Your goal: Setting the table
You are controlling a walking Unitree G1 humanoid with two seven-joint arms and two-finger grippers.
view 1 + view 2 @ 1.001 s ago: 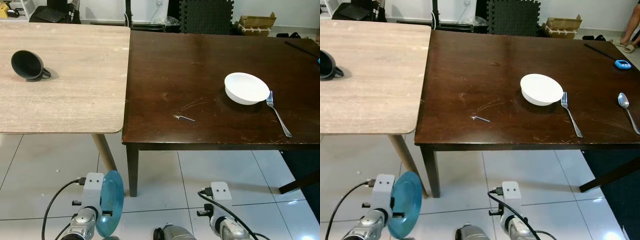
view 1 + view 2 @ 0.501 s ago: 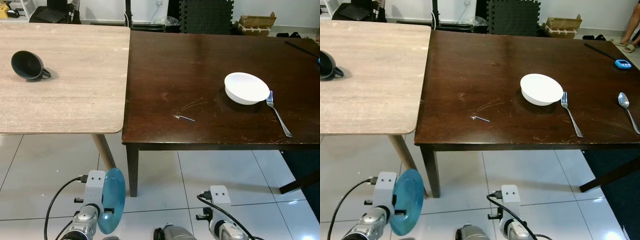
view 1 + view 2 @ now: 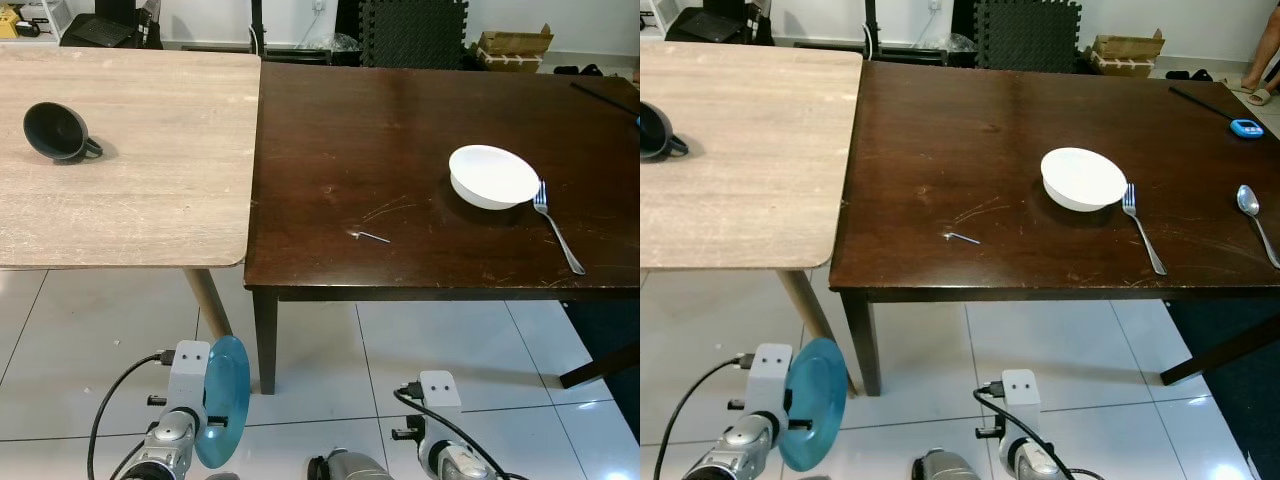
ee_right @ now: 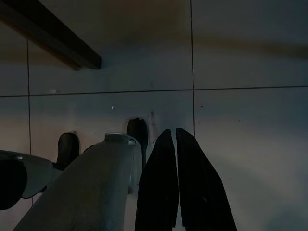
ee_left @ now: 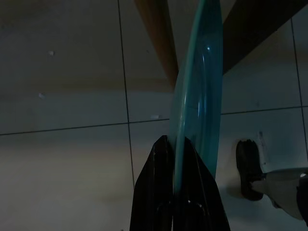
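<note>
My left gripper (image 5: 174,139) is shut on the rim of a teal plate (image 3: 222,402), held edge-on low over the floor tiles in front of the tables. A white bowl (image 3: 492,176) sits on the dark wooden table (image 3: 330,140), with a fork (image 3: 556,226) just right of it and a spoon (image 3: 1257,222) further right. A black mug (image 3: 56,131) lies on its side on the light wooden table (image 3: 150,190) to the left. My right gripper (image 4: 173,131) hangs low over the floor, shut with nothing in it.
A small metal key (image 3: 371,236) lies near the dark table's front edge. A blue gadget (image 3: 1245,128) and a dark stick lie at its far right. Table legs (image 3: 264,340) stand close ahead. Boxes, foam mats and a person's feet (image 3: 1262,92) are beyond.
The left arm with the plate has shifted very slightly, and the right arm has sunk a little lower. Things on the tables have not moved.
</note>
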